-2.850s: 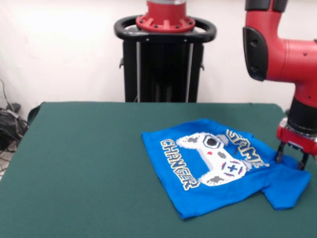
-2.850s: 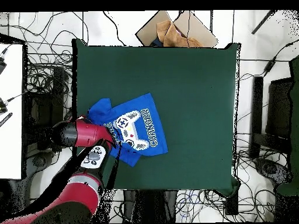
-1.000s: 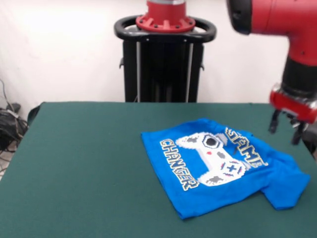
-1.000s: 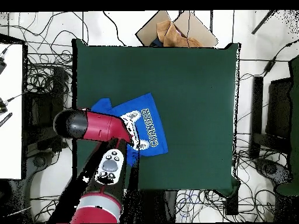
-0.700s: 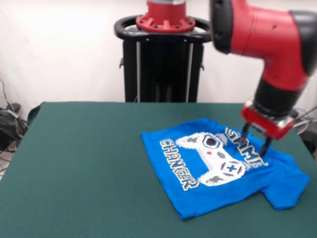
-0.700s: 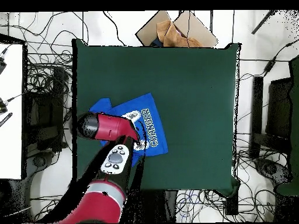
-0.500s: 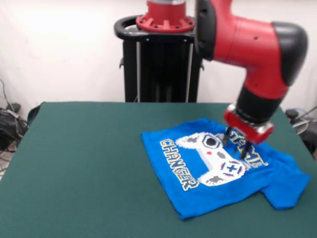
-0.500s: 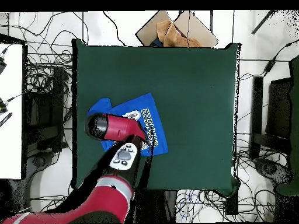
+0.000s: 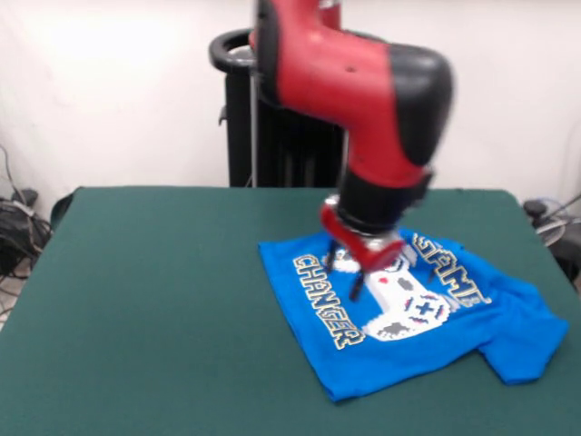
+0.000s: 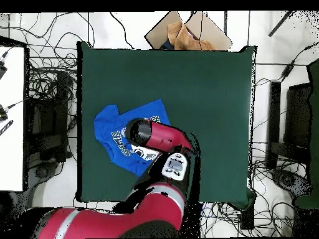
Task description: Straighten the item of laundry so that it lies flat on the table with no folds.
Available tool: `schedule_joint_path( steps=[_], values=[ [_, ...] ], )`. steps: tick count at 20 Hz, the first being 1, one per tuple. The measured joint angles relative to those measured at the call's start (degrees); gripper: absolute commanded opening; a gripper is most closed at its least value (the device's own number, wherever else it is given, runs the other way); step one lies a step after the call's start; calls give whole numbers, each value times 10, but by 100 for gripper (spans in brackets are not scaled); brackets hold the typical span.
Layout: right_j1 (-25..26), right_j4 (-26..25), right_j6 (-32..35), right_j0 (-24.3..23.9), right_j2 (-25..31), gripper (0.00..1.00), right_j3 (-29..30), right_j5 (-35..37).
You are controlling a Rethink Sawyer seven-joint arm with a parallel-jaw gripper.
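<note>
The item of laundry point(image 9: 508, 331), a bright blue T-shirt, lies print-up on the right half of the green table point(image 9: 136, 300). Its right sleeve looks rumpled, with a fold line beside the "GAME" lettering. My gripper point(image 9: 343, 272) hangs low over the left part of the controller print, close to the "CHANGER" lettering. Its dark fingers point(image 9: 356, 289) are apart with nothing between them. In the overhead view the arm covers the gripper and the right part of the T-shirt point(image 10: 111, 132), which lies near the left edge of the table point(image 10: 205, 93).
The black pedestal point(image 9: 300, 118) stands behind the table's far edge. A cardboard box point(image 10: 187, 34) sits beyond the table's top edge in the overhead view. Cables point(image 10: 47, 87) trail round the table, and a white surface point(image 10: 11, 118) lies at the left.
The gripper has lifted off the right sleeve and swung left across the shirt, and now hangs over the controller print. The shirt itself has not shifted.
</note>
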Motion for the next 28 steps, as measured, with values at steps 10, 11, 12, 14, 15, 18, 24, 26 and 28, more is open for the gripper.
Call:
schedule_joint_path(
  steps=[10, 11, 12, 14, 15, 18, 24, 26, 28],
  values=[
    [-61, -78, 0, -138, 14, 100, 30, -17],
    [-65, -87, 0, -152, 15, 100, 31, -17],
    [-68, -94, 0, -161, 16, 100, 32, -17],
    [-73, -108, 0, -177, 19, 100, 34, -17],
    [-78, -120, 0, -190, 26, 100, 37, -17],
    [-82, -130, 0, -201, 36, 100, 42, -17],
    [-92, -153, 0, -207, 64, 100, 55, -17],
    [-93, -161, 0, -207, 73, 100, 58, -17],
    [-95, -168, 0, -207, 83, 100, 63, -17]
  ],
)
